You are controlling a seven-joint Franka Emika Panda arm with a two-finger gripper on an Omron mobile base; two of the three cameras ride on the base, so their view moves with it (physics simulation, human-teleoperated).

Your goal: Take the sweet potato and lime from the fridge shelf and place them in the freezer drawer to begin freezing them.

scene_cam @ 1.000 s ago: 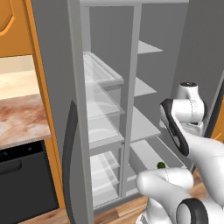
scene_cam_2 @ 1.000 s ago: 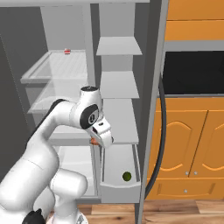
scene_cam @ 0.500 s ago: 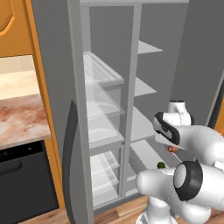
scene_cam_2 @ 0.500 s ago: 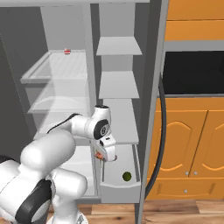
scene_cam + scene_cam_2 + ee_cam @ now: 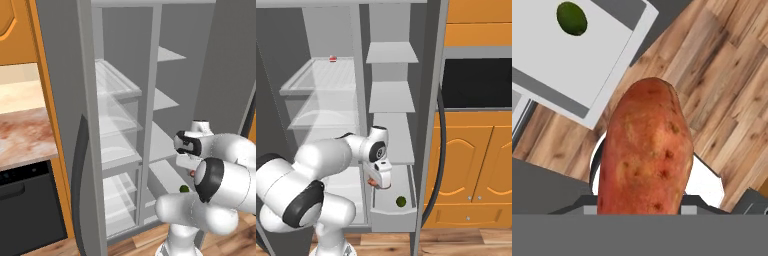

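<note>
One sweet potato (image 5: 646,150) clamped in fingers (image 5: 379,182); lime (image 5: 400,201) in freezer drawer (image 5: 392,218).

free: wooden room floor below gripper (image 5: 377,183) | obstacle: lime (image 5: 401,201) lies beside | drawer rim, shelf overhead bound passage | sweet potato (image 5: 646,152) clamped between jaws

White arm folded low, upper links bulking close to the base, forearm reaching forward and down. Gripper (image 5: 379,183) hangs pointing downward below the dark-jointed wrist; from the left base camera it (image 5: 190,172) sits tucked behind the elbow. Jaws clamped on the sweet potato (image 5: 646,150), which stands lengthwise between them, a reddish edge showing at the tips
</note>
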